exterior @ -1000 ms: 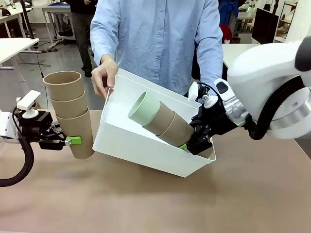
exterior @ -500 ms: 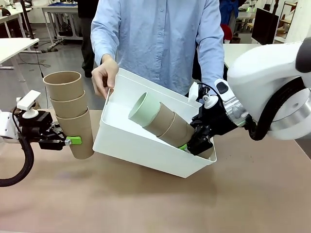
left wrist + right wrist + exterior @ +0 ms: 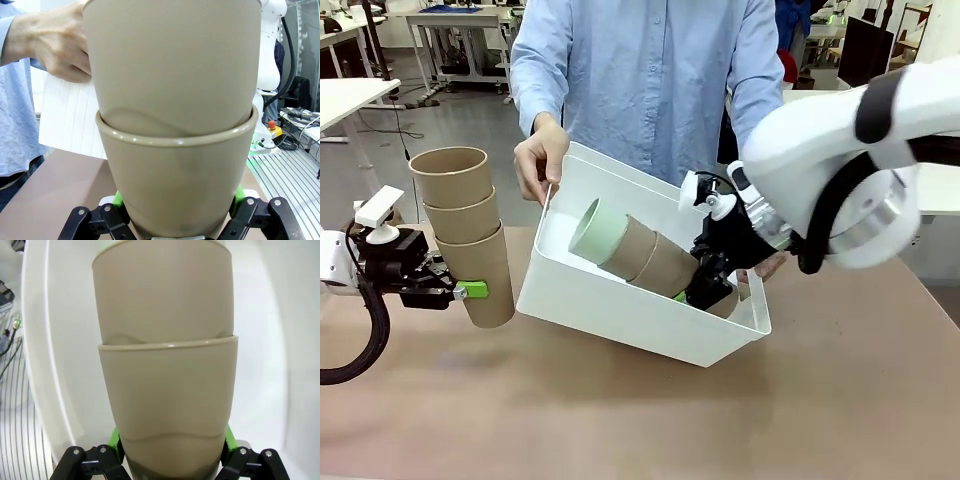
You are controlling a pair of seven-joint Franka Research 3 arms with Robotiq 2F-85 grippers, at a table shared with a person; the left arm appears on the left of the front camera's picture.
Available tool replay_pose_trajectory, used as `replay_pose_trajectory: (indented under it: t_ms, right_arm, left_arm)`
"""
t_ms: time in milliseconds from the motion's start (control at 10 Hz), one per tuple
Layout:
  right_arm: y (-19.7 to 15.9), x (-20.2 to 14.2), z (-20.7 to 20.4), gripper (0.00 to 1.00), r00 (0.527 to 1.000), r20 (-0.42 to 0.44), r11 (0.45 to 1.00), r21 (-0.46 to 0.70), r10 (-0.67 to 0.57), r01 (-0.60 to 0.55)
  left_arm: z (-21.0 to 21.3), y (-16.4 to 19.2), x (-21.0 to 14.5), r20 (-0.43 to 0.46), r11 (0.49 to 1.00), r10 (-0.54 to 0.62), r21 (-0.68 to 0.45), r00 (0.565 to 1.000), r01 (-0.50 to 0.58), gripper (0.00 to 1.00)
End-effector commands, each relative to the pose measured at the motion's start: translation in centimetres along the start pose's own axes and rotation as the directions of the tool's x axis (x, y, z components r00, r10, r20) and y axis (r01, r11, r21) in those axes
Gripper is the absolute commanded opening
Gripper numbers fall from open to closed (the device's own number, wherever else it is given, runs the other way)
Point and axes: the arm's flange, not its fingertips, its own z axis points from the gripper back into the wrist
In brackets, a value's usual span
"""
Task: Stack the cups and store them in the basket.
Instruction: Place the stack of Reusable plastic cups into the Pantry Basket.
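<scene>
Table (image 3: 620, 430): brown, matte, flat top; spans the whole near part of the front view, far edge towards the person. Soft dark shadow across the middle. White basket (image 3: 620, 310) over that shadow, tilted, left end raised; contact between its low right end and the tabletop not discernible.

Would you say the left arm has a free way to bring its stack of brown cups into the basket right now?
Probably yes: the basket is tilted, mouth open, though the right stack's green cup reaches into its left end. The right pincer with its stack takes most of the basket's length, and the person's hand grips the left rim.
</scene>
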Motion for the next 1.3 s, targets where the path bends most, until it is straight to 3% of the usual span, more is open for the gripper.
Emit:
replay_pose_trajectory:
  t_ms: [0, 700, 800, 1200]
  right_arm:
    - [-0.1, 1.7, -1.9, 0.86, 1.0, -0.025, 1.0, 0.004, 0.0, 0.0]
    - [1.2, 1.1, -5.2, 0.86, 0.997, -0.069, 0.999, -0.044, 0.026, -0.029]
    - [1.2, 1.0, -5.0, 1.0, 0.997, -0.075, 0.998, -0.051, 0.02, -0.024]
    - [2.0, 0.1, -0.2, 1.0, 0.999, -0.037, 0.999, -0.052, 0.004, -0.006]
  left_arm:
    - [0.0, -0.1, 0.5, 0.002, 1.0, -0.012, -0.005, 1.0, 0.012, 0.85]
    - [0.0, -0.1, 0.5, 0.002, 1.0, -0.012, -0.005, 1.0, 0.012, 0.85]
    - [0.0, -0.1, 0.5, 0.002, 1.0, -0.012, -0.005, 1.0, 0.012, 0.85]
    - [0.0, -0.1, 0.5, 0.002, 1.0, -0.012, -0.005, 1.0, 0.012, 0.85]
